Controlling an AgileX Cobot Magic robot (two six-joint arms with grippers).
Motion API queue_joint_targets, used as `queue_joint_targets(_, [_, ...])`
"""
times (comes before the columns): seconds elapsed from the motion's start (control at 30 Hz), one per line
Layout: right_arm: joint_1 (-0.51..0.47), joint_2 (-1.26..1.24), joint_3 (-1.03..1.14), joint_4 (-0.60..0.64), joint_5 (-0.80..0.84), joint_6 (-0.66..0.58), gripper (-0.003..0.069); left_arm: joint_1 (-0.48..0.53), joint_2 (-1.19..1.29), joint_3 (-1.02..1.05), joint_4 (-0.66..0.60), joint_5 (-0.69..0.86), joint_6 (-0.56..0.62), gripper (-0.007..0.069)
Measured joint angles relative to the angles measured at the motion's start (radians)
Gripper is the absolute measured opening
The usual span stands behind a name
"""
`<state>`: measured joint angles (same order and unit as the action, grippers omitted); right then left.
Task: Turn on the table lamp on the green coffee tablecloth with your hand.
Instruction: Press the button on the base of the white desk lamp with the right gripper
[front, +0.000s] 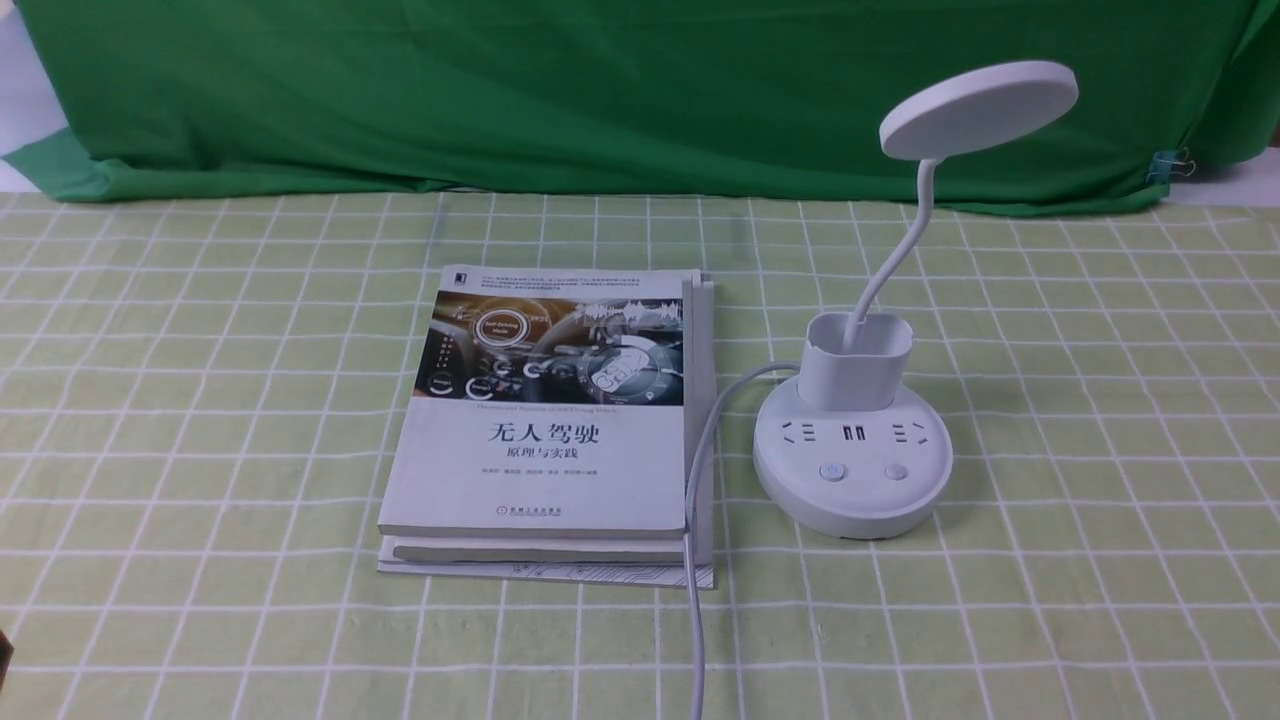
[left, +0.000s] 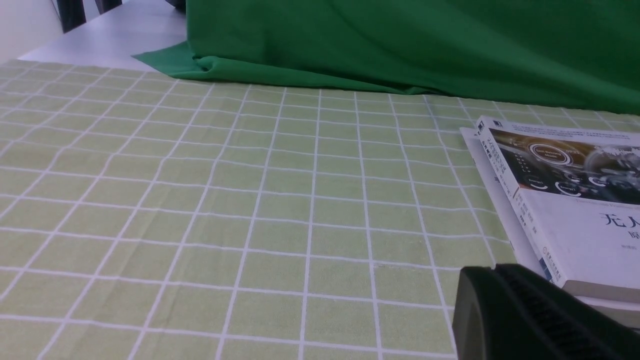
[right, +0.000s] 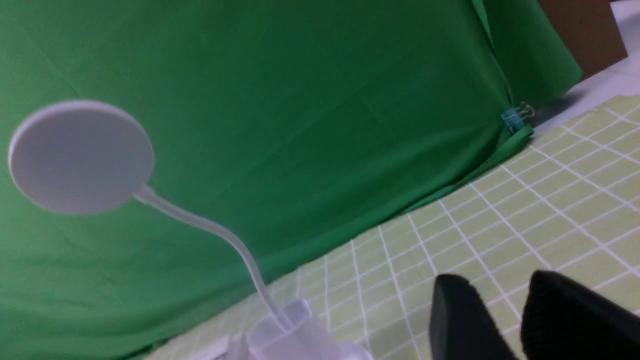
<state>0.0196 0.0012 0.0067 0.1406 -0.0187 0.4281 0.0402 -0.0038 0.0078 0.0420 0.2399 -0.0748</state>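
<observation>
The white table lamp (front: 852, 470) stands on the green checked tablecloth (front: 200, 400), right of centre, unlit. Its disc head (front: 978, 108) is up on the bent neck, and two round buttons (front: 831, 471) sit on the front of the base. Neither gripper shows in the front view. In the right wrist view the lamp (right: 80, 155) is off to one side, and my right gripper (right: 500, 285) is open and empty over the cloth, apart from the lamp. In the left wrist view my left gripper (left: 495, 270) is shut and empty, low over the cloth beside the book.
A stack of books (front: 560, 420) lies left of the lamp and also shows in the left wrist view (left: 575, 210). The lamp's white cable (front: 695, 560) runs along the books' right edge to the near table edge. A dark green backdrop (front: 600, 90) hangs behind, held by a clip (front: 1170, 165).
</observation>
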Motion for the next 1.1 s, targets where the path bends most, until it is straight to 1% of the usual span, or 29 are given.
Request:
queue_joint_targets(0.13, [0.000,0.000,0.000,0.000,-0.008,0.018,0.0231,0.000,0.000,0.000,0.000,0.000,0.000,0.0003])
queue_joint_targets(0.17, [0.000,0.000,0.000,0.000,-0.009,0.021,0.0214,0.000,0.000,0.000,0.000,0.000,0.000,0.0003])
queue_joint_targets(0.27, [0.000,0.000,-0.003,0.000,0.029,0.016,0.0127,0.000,0.000,0.000,0.000,0.000,0.000,0.0003])
queue_joint_targets(0.33, [0.000,0.020,-0.046,0.000,0.105,-0.030,0.0062,0.000,0.000,0.000,0.000,0.000,0.000,0.0003])
queue_joint_targets(0.37, [0.000,0.024,-0.053,0.000,0.114,-0.035,0.0062,0.000,0.000,0.000,0.000,0.000,0.000,0.0003])
queue_joint_targets(0.4, [0.003,0.049,-0.095,0.000,0.160,-0.076,0.0041,0.000,0.000,0.000,0.000,0.000,0.000,0.0003])
queue_joint_targets(0.43, [0.009,0.097,-0.168,0.000,0.224,-0.143,0.0031,0.000,0.000,0.000,0.000,0.000,0.000,0.0003])
queue_joint_targets(0.5, [0.027,0.182,-0.276,0.000,0.343,-0.239,0.0031,0.000,0.000,0.000,0.000,0.000,0.000,0.0003])
queue_joint_targets(0.53, [0.042,0.262,-0.363,0.000,0.468,-0.311,0.0031,0.000,0.000,0.000,0.000,0.000,0.000,0.0003])
queue_joint_targets(0.57, [0.045,0.275,-0.375,0.000,0.468,-0.321,0.0031,0.000,0.000,0.000,0.000,0.000,0.000,0.0003])
queue_joint_targets(0.6, [0.059,0.378,-0.469,0.000,0.597,-0.395,0.0031,0.000,0.000,0.000,0.000,0.000,0.000,0.0003])
queue_joint_targets(0.63, [0.065,0.418,-0.502,0.000,0.658,-0.420,0.0031,0.000,0.000,0.000,0.000,0.000,0.000,0.0003])
queue_joint_targets(0.7, [0.073,0.575,-0.600,0.000,0.798,-0.495,0.0031,0.000,0.000,0.000,0.000,0.000,0.000,0.0003])
queue_joint_targets(0.73, [0.074,0.575,-0.607,0.000,0.807,-0.500,0.0031,0.000,0.000,0.000,0.000,0.000,0.000,0.0003])
queue_joint_targets(0.8, [0.074,0.734,-0.682,0.000,0.880,-0.558,0.0031,0.000,0.000,0.000,0.000,0.000,0.000,0.0003])
queue_joint_targets(0.87, [0.074,0.821,-0.712,0.002,0.891,-0.573,0.0031,0.000,0.000,0.000,0.000,0.000,0.000,0.0003])
queue_joint_targets(0.97, [0.074,0.920,-0.741,0.014,0.893,-0.589,0.0031,0.000,0.000,0.000,0.000,0.000,0.000,0.0003])
queue_joint_targets(1.03, [0.076,1.043,-0.773,0.062,0.873,-0.623,0.0031,0.000,0.000,0.000,0.000,0.000,0.000,0.0003])
queue_joint_targets(1.1, [0.095,1.122,-0.798,0.084,0.854,-0.640,0.0031,0.000,0.000,0.000,0.000,0.000,0.000,0.0003])
